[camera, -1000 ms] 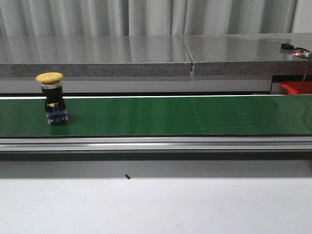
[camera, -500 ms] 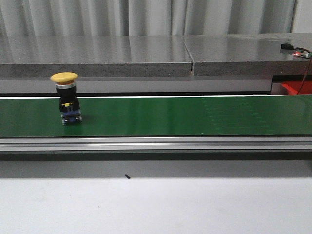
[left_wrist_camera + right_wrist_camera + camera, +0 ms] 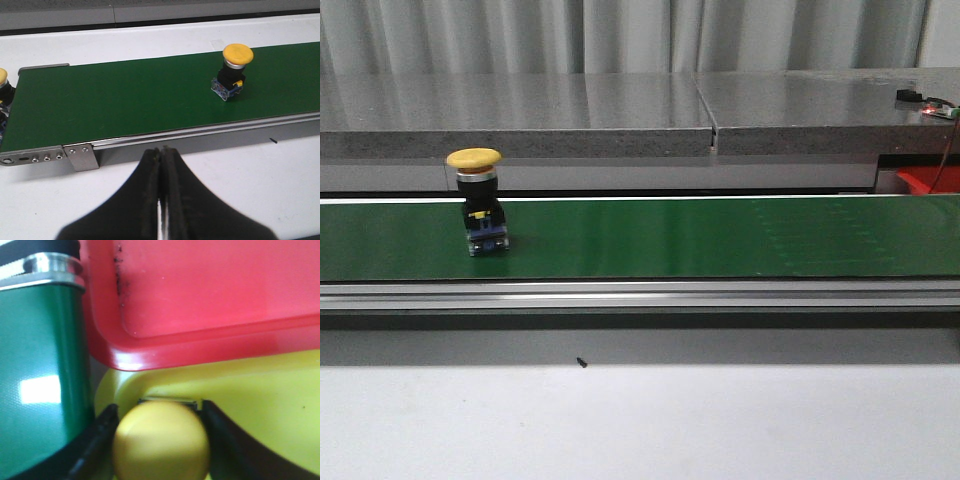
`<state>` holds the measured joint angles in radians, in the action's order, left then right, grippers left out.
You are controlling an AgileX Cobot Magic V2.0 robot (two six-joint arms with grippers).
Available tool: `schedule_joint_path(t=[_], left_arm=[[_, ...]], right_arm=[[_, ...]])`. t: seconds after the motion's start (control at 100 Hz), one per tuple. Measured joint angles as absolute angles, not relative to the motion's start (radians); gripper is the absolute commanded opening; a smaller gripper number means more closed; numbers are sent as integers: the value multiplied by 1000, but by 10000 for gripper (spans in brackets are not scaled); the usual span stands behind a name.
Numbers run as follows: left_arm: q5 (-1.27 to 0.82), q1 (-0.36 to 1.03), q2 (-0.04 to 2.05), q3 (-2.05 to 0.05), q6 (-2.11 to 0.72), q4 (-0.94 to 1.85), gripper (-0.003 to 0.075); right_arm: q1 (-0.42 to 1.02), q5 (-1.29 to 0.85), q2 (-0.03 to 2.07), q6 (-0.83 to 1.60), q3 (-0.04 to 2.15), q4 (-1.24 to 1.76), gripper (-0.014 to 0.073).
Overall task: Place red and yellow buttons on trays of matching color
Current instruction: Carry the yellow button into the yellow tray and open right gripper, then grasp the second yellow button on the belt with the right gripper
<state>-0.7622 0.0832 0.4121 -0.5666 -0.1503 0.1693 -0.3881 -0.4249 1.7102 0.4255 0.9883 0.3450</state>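
A yellow button (image 3: pixel 161 440) is clamped in the right gripper (image 3: pixel 159 437) over the yellow tray (image 3: pixel 260 405), beside the red tray (image 3: pixel 210 295); released off-centre, it may topple. Another button (image 3: pixel 478 201) rides the belt (image 3: pixel 720 238); the left gripper (image 3: pixel 160 165), closed on nothing, may miss it

A yellow button (image 3: pixel 477 203) stands upright on the green conveyor belt (image 3: pixel 720 238), toward the belt's left end, its yellow cap above a black body and blue base. Behind the belt runs a grey stone ledge (image 3: pixel 620 115). A red tray (image 3: pixel 927 180) peeks out beyond the belt's far right end. In front of the belt, a small black speck (image 3: pixel 581 362) lies on the white table (image 3: pixel 640 425).
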Motion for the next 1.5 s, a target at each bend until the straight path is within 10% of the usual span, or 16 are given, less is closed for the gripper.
schedule_joint_path(t=[0.72, 1.23, 1.5], left_arm=[[-762, 83, 412, -567, -150, 169, -19], [-762, 83, 412, -567, -150, 169, -19], [-762, 83, 412, -567, -150, 169, -19]], right_arm=[[-343, -496, 1468, 423, 988, 405, 485], [94, -535, 1400, 496, 988, 409, 492], [296, -643, 1466, 557, 1083, 409, 646]])
